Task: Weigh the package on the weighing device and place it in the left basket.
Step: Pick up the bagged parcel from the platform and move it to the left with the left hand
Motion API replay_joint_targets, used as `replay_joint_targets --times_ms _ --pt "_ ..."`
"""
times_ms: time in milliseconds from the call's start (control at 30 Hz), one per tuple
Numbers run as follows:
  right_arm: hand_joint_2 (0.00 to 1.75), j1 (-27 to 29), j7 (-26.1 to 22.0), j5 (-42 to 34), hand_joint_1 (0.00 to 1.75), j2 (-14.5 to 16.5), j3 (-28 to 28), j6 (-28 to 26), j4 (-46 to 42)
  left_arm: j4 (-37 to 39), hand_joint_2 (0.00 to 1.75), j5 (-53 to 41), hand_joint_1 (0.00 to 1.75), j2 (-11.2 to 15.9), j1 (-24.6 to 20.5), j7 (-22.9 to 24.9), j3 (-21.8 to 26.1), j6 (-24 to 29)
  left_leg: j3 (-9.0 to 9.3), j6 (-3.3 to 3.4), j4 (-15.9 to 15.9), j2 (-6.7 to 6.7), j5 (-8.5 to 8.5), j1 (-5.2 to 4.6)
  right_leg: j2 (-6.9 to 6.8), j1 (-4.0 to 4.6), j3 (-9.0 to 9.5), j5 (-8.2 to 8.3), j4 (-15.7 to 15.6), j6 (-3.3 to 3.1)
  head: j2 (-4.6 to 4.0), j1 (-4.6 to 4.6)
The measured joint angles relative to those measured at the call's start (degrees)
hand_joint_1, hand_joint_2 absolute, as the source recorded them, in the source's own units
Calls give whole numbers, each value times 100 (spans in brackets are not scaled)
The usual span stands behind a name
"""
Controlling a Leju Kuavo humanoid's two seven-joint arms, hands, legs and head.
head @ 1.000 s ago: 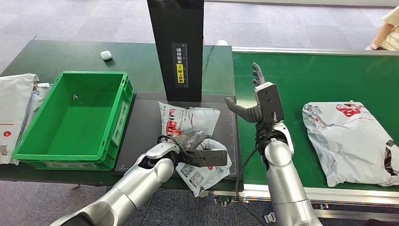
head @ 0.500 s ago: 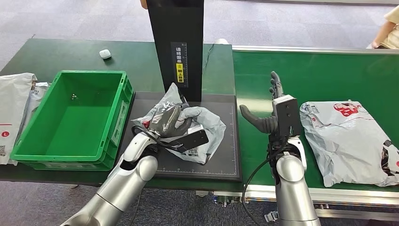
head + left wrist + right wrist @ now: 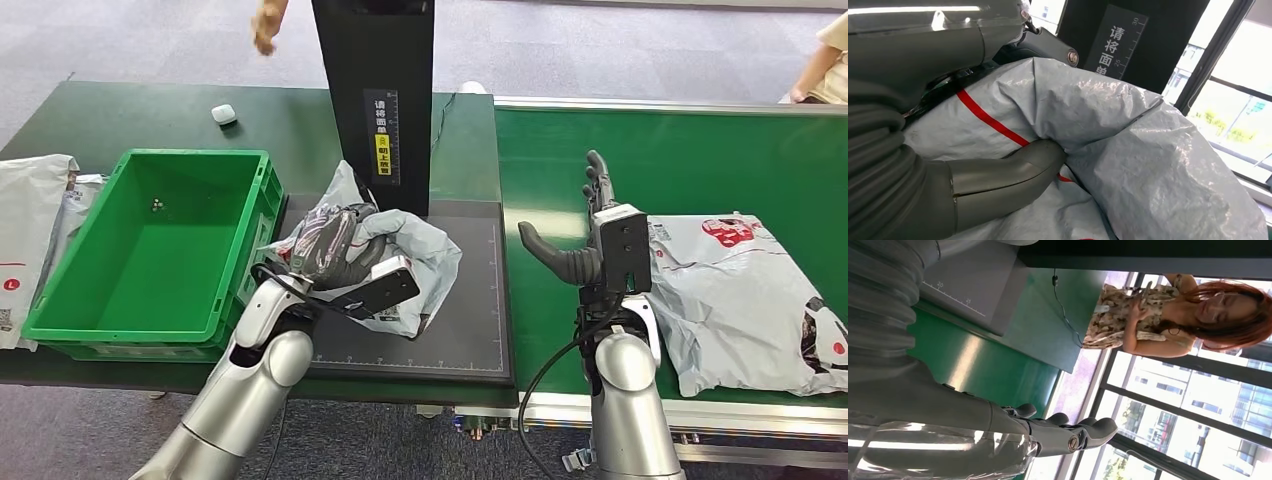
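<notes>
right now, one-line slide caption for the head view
Left hand lifts crumpled grey plastic package off black weighing platform toward green plastic basket.

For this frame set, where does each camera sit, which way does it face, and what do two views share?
Head view: high on the body, looking down at the scale, green basket, both arms.
Left wrist view: behind the left hand, facing the gripped package.
Right wrist view: behind the open right hand, facing a person.
Shared: head and left wrist views show the package.
</notes>
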Motion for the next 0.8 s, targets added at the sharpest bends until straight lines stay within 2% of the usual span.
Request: replay_joint_targets --times_ms 600,633,700,767,800 --pt "175 1 -7 -14 0 -1 -7 8 1 -44 175 -89 175 51 9 81 24 4 -7 0 -1 -2 0 0 -2 1 -1 0 1 0 0 0" --pt "175 -11 -27 -45 0 -9 -4 20 7 -5 175 -263 175 150 -72 252 52 39 -12 -3 -3 -3 2 3 -1 3 -3 2 4 -2 0 9" --pt "175 -85 -105 -152 0 -35 37 26 60 485 175 -731 175 660 -574 1070 309 345 -19 -26 -5 30 10 7 31 11 -23 20 14 -29 0 43" --pt "175 -168 -178 -246 0 -68 102 -2 145 1343 175 -981 175 1283 -1301 2039 1000 819 -20 -58 -5 112 14 16 109 19 -63 50 21 -67 0 59" --pt "175 -188 -193 -271 0 -91 121 -17 182 1728 175 -1023 175 1511 -1601 2328 1429 999 -21 -70 -5 144 18 22 139 23 -79 60 21 -78 0 52"
